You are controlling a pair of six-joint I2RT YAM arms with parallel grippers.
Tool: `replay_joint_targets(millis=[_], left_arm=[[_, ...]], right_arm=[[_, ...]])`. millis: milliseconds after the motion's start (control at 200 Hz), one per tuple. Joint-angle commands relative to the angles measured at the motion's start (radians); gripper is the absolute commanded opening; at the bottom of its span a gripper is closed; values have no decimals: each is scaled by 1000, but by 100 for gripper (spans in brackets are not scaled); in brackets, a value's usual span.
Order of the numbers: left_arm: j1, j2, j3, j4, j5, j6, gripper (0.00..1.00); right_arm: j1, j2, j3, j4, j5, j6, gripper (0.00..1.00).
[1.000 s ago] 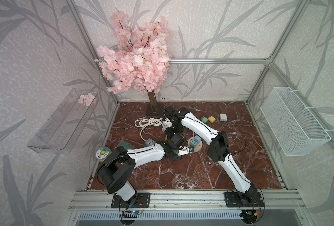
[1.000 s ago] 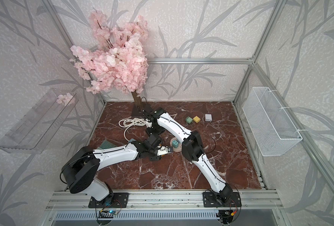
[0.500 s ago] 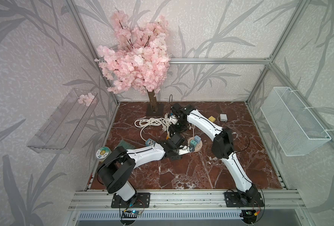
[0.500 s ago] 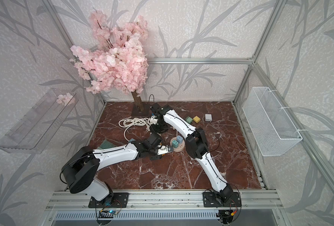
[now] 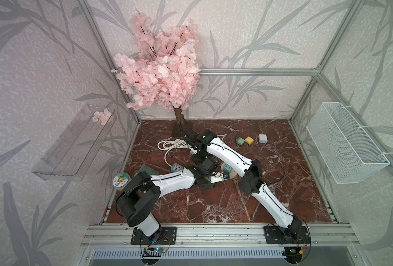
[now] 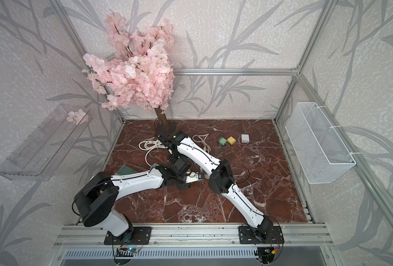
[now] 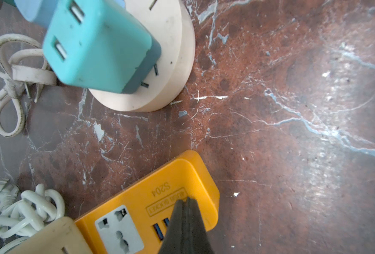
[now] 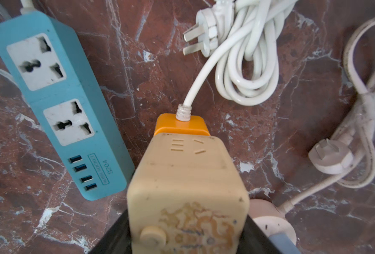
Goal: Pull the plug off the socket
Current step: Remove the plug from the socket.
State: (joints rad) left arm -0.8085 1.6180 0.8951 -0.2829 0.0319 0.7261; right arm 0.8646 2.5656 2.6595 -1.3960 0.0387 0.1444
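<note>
Plug, the beige cube adapter, sits on the orange socket strip around mid-bench. Your right gripper is clamped across its two sides. Left gripper is fully closed and empty, with its tips pressed on the strip's label end as a hold-down. Over the last second, jaw spacing on both sides hasn't moved. The right forearm swung out toward the green cube near the far edge and is now back clear of it. That reads to me as a rocking pull, not a clean lift. It has gained nothing you can bank so far. The right wrist view shows the cube against the orange body with no prongs showing, and the left wrist view shows no gap I can make out. Treat it as not yet unplugged. You'll likely need a straighter pull away from the strip face, with the hold-down kept on, or the strip may lift with the cube.
</note>
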Motion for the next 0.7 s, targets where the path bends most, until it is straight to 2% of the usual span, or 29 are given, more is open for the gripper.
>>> replay_joint_targets(millis=[0, 50, 95, 280, 435, 540, 695], left_arm=[[-1, 80, -67, -217, 30, 5, 0], [-1, 77, -68, -214, 29, 3, 0], [-1, 77, -67, -213, 29, 0, 0], [0, 70, -49, -206, 40, -12, 0], [-1, 32, -14, -184, 47, -45, 0], [0, -4, 4, -158, 16, -40, 0], [-1, -34, 5, -115, -87, 5, 0]], right_arm=[[-63, -115, -91, 40, -241, -1, 0], [-78, -136, -139, 82, -318, 8, 0], [-79, -140, -141, 88, -331, 8, 0], [-56, -93, -87, 4, -218, -15, 0], [-47, -104, -147, 13, -172, -14, 0], [-47, -111, -171, 29, -175, -13, 0], [-49, -101, -161, 28, -187, -12, 0]])
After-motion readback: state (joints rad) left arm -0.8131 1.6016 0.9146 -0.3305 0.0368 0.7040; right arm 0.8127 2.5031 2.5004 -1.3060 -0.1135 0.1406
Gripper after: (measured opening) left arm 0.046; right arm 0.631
